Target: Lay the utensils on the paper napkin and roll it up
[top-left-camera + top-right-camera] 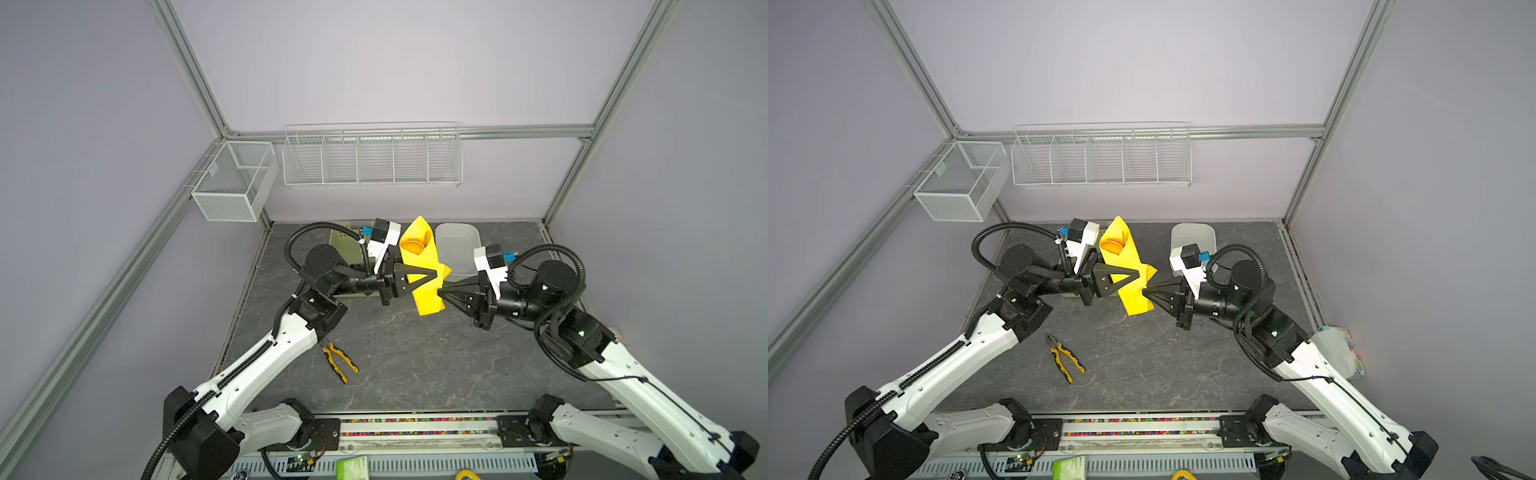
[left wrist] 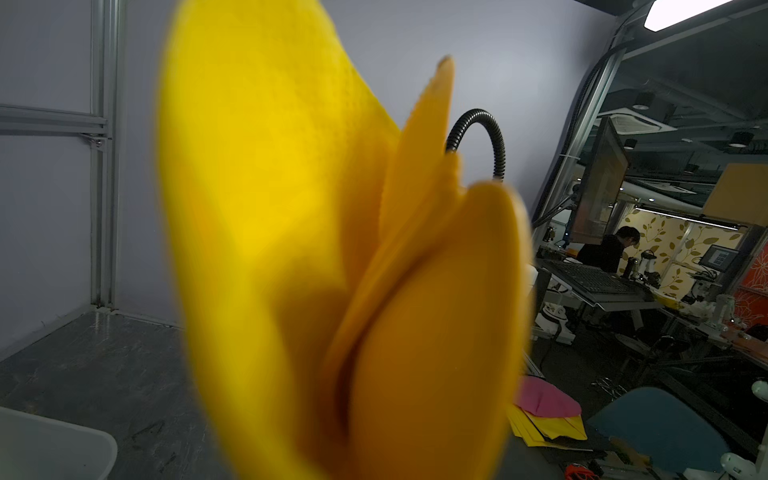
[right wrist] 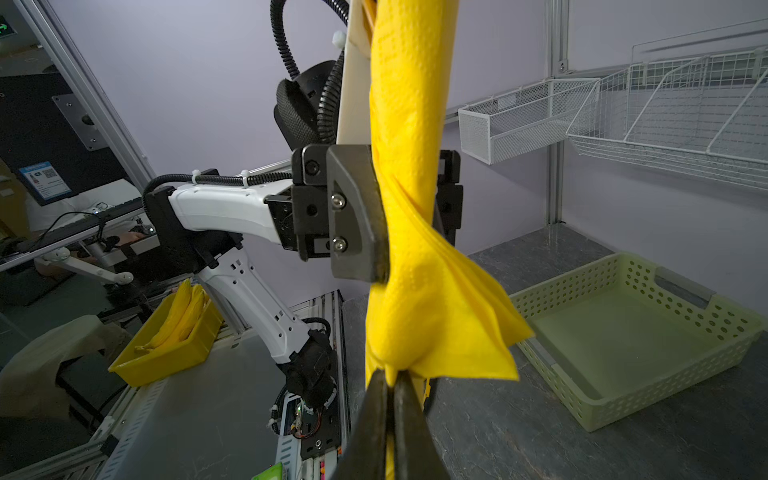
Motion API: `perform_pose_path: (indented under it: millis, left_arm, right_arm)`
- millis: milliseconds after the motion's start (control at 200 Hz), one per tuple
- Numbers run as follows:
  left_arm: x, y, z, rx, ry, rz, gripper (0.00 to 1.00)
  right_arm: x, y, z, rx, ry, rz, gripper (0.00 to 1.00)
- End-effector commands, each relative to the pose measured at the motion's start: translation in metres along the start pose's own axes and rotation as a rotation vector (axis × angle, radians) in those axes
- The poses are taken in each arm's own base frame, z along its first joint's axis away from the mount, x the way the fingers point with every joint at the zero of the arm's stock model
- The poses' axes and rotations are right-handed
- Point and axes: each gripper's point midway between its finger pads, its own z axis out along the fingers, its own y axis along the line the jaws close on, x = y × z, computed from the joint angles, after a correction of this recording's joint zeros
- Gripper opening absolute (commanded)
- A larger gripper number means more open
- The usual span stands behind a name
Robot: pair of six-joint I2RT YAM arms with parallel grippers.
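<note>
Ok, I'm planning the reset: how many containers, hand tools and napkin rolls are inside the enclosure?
Wall wire baskets: 2
Table bins: 2
Pliers: 1
Rolled yellow napkin: 1
Total: 6

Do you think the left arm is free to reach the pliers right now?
Probably not yet: the pliers lie uncovered, but the left gripper is shut on the paper napkin.

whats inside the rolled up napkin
An orange spoon bowl shows in the open end of the napkin. Its handle is covered by the paper, and an orange serrated knife tip shows beside the bowl.
</note>
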Motion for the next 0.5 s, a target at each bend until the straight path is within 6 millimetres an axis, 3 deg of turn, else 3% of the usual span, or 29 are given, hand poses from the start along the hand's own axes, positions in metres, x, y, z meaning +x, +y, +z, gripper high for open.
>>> perform_pose_path:
  millis: [0, 105, 495]
  left_arm:
    - [-0.017, -0.015, -0.001, 0.019, -0.018, 0.062, 0.15]
    - [-0.019, -0.021, -0.002, 0.038, -0.016, 0.065, 0.14]
    - [-0.026, -0.042, -0.004, 0.122, -0.005, 0.063, 0.12]
  right_arm:
    - [-0.013, 0.009, -0.008, 0.010, -0.030, -0.042, 0.22]
    - [-0.013, 0.011, -0.014, 0.027, -0.022, -0.036, 0.41]
    - [-0.035, 0.016, -0.027, 0.073, -0.087, -0.037, 0.69]
